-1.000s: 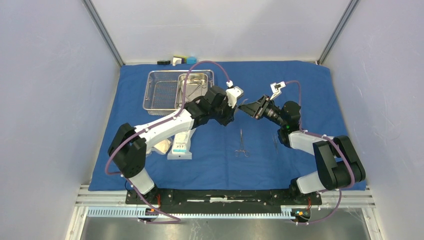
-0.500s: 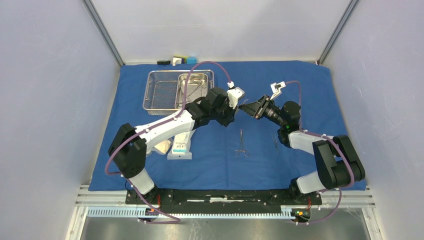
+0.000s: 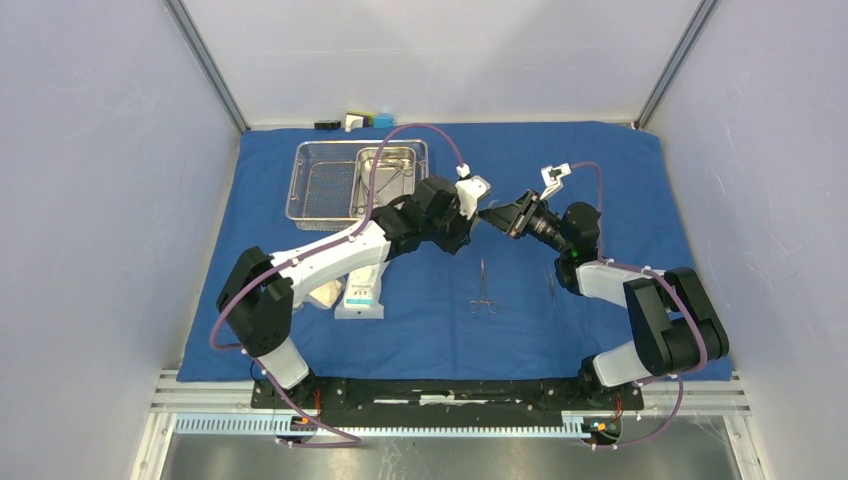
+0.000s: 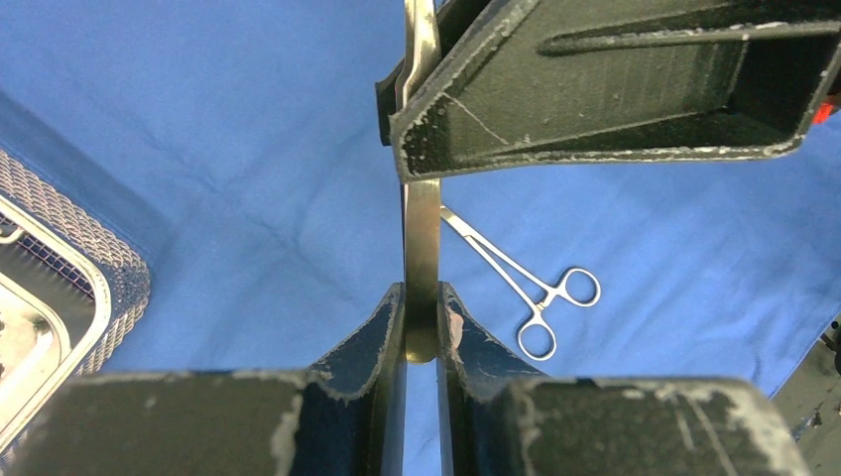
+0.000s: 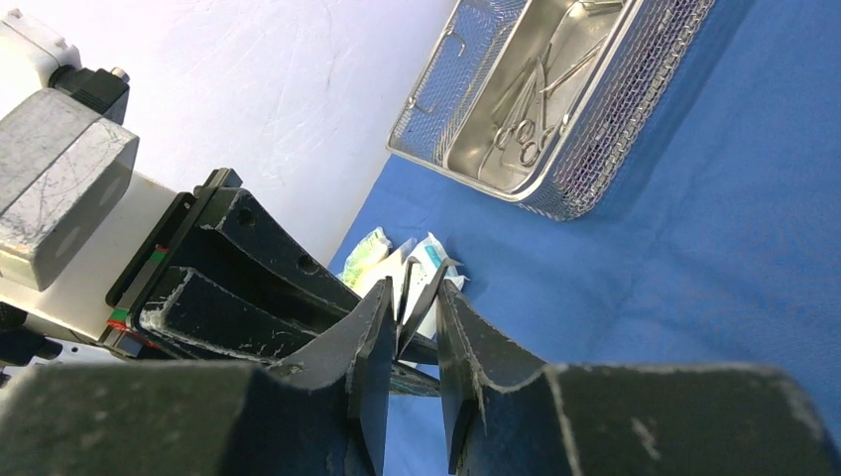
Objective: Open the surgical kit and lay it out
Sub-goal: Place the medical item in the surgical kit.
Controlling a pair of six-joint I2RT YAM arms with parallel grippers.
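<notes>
My left end effector (image 4: 421, 297) grasps the steel instrument (image 4: 421, 213); my right end effector (image 5: 415, 297), open around its tip, must pinch squarely before release.

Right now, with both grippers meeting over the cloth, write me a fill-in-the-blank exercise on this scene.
1. The flat steel instrument is clamped in the gripper of the ___ arm.
2. Inside the wire-mesh basket sits a smaller steel ___.
3. A scissor-like instrument lies loose on the ___ cloth.
Missing words: left; pan; blue.
</notes>
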